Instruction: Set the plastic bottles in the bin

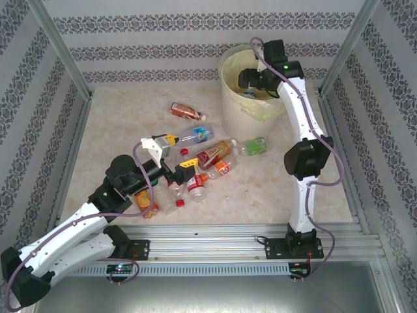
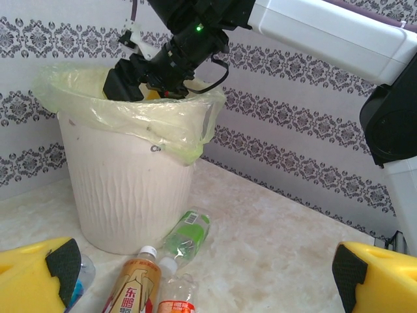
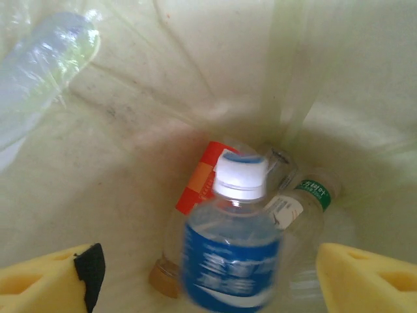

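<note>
My right gripper (image 1: 249, 79) hangs inside the mouth of the bin (image 1: 229, 98), a cream bucket with a pale green liner. In the right wrist view its yellow fingers (image 3: 45, 277) stand wide apart. A blurred blue-labelled bottle (image 3: 231, 261) sits loose between them, touching neither. Below it in the bin lie a red-labelled bottle (image 3: 203, 179) and a green-labelled bottle (image 3: 306, 202). My left gripper (image 1: 173, 155) is open high over the table above several plastic bottles. A green one (image 2: 186, 235), a gold one (image 2: 133, 287) and an orange-labelled one (image 2: 174, 297) lie ahead of it.
More bottles lie on the table: a brown one (image 1: 186, 111), a blue-labelled one (image 1: 199, 135) and a cluster (image 1: 176, 192) near the left arm. Patterned walls with metal posts close in the table on three sides. The right arm (image 2: 326, 29) reaches over the bin's rim (image 2: 130, 98).
</note>
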